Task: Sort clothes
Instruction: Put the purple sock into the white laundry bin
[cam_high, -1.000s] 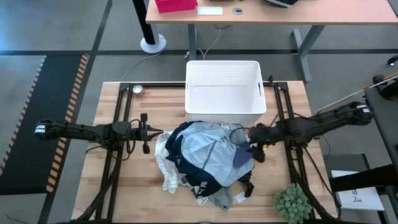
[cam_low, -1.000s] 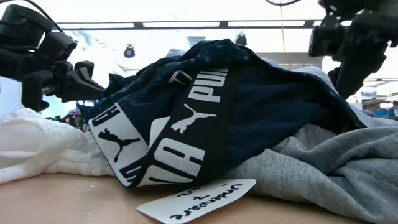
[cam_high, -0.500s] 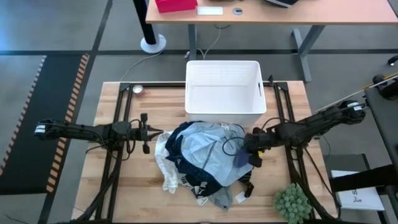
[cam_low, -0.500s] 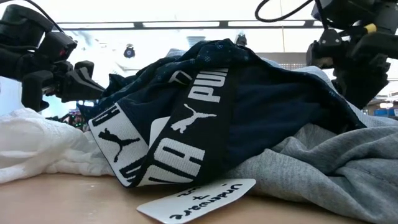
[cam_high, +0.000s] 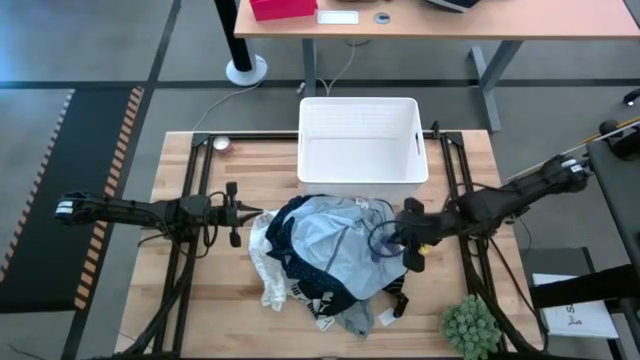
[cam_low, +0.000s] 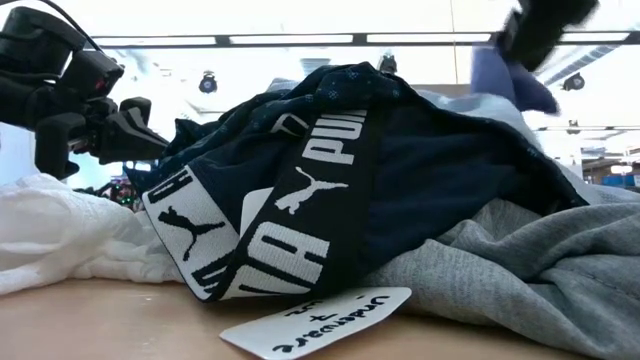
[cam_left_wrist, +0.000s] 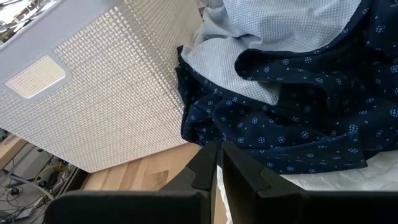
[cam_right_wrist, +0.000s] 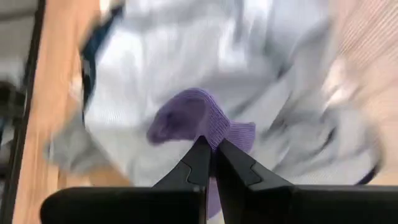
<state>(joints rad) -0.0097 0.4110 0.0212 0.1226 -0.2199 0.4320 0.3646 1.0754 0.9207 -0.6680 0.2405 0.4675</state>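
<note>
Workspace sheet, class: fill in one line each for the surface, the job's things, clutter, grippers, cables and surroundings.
Surface: wooden table, bare at its edges.
Job's things: clothes heaped in front of the empty white bin; a purple piece is pinched at the pile's right edge.
Clutter: potted plant at the near right corner; handwritten tag by the pile.
Grippers: right gripper shut on the purple piece; left gripper shut, waiting left of the pile.
Cables: black loop at the right wrist.
Surroundings: desk behind the table.
</note>
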